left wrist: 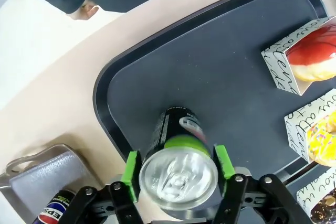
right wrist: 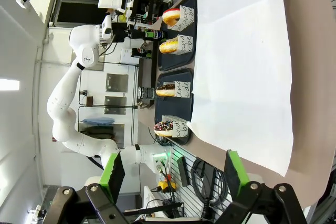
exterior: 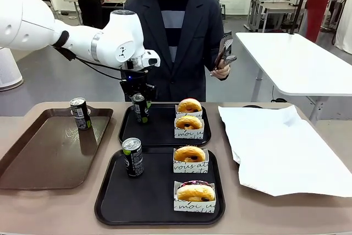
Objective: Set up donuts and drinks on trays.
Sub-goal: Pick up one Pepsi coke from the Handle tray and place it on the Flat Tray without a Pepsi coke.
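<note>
On the tan desk (exterior: 49,207), the left claw (left wrist: 178,174) releases a can (left wrist: 176,150) onto the far tray (left wrist: 220,72). The can looks rigid, smooth, likely slippery; mid-body hold suits. The right claw (right wrist: 173,174) is spread, empty.

1. Even, bright overhead light; soft shadows fall beside the can on the brown tray (exterior: 33,163).
2. The wrist views bend at their edges.
3. Mild glare on that tray's floor.
</note>
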`<state>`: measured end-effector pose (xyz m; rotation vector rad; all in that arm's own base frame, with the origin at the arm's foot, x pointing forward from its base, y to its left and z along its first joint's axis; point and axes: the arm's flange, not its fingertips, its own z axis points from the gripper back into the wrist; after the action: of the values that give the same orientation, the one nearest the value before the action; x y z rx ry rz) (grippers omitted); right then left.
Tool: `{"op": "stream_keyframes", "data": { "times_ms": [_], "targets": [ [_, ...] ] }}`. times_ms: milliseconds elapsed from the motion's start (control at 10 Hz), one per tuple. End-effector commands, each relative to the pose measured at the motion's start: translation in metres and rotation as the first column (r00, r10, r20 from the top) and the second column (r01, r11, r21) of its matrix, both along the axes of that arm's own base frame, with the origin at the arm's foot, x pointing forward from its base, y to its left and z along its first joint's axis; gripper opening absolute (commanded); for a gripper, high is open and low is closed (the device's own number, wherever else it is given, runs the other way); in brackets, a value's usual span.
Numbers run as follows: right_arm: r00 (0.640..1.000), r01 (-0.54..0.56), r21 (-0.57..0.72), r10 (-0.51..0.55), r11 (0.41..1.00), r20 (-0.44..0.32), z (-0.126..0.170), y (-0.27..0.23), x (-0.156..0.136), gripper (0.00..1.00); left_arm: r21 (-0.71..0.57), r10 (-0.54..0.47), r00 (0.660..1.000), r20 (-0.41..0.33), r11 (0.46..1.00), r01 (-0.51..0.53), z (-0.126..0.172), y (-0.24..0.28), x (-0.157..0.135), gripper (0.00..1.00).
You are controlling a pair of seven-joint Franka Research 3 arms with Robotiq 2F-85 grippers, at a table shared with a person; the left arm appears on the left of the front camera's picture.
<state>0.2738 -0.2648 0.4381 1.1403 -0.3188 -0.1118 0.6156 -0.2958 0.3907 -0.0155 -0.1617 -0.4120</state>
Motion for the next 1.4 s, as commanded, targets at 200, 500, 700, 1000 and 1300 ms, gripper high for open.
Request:
{"op": "stream_keyframes", "data": {
  "times_ms": [200, 500, 700, 1000, 1300],
  "targets": [
    [1.0, 0.004, 0.02, -0.005, 1.0, 0.029, 0.001, 0.0, 0.001, 1.0, -0.023, 0.003, 1.0, -0.01, 1.0, -0.003, 0.013, 0.002, 0.002, 1.0],
    [1.0, 0.004, 0.02, -0.005, 1.0, 0.029, 0.001, 0.0, 0.001, 1.0, -0.055, -0.005, 1.0, 0.013, 0.998, 0.005, 0.034, 0.005, -0.011, 1.0],
    [1.0, 0.004, 0.02, -0.005, 1.0, 0.029, 0.001, 0.0, 0.001, 1.0, -0.044, -0.055, 0.995, 0.082, 0.997, 0.059, 0.065, 0.001, -0.046, 1.0],
    [1.0, 0.004, 0.02, -0.005, 1.0, 0.029, 0.001, 0.0, 0.001, 1.0, 0.004, -0.109, 0.988, 0.108, 0.994, 0.109, 0.086, 0.007, -0.095, 1.0],
    [1.0, 0.004, 0.02, -0.005, 1.0, 0.029, 0.001, 0.0, 0.001, 1.0, 0.022, -0.117, 0.988, 0.097, 0.993, 0.116, 0.078, 0.026, -0.122, 1.0]
  ]
}}
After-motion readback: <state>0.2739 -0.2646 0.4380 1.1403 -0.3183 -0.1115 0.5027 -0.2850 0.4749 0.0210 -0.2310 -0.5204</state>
